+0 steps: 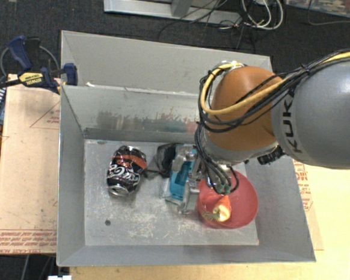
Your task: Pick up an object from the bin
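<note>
Camera view puts the gripper (186, 188) low in the middle of the bin (156, 231), right against an upright blue thing (175, 180). We cannot tell whether it is spread or closed, nor whether the blue thing sits inside its grasp or just beside it; the wrist under the orange cover (241, 105) hides much of that.

Just to its right lies a red bowl (243, 199) with a yellowish piece (221, 214) in it, its rim touching or nearly touching the gripper. We judge this the main hazard: a closing move could catch the bowl's edge along with the blue thing, or tip the bowl on the lift.

A black thing (165, 156) lies just left of the blue one and might be dragged along. If only a corner of the blue thing is caught, we would expect it to slip out.

A crushed can (125, 171) lies well apart to the left and is in no danger.
</note>
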`<state>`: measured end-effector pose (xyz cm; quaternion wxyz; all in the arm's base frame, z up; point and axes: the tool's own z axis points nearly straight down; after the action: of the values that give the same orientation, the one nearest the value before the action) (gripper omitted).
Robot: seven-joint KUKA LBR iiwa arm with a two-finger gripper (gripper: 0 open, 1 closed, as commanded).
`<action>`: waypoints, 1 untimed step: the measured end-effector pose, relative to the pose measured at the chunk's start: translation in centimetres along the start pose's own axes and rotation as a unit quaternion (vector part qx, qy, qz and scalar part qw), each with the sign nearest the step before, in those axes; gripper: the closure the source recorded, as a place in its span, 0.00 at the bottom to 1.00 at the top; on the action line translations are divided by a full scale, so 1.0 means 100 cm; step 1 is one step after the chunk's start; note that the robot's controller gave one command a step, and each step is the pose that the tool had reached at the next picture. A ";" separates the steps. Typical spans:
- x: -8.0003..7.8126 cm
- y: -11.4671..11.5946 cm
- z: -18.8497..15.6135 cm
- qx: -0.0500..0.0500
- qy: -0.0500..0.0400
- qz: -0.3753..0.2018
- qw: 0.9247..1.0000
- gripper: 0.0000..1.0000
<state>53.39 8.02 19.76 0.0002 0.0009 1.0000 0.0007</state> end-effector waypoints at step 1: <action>0.000 0.000 0.000 0.000 0.000 0.000 1.000 0.00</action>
<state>53.39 8.02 19.76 0.0002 0.0010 1.0000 0.0007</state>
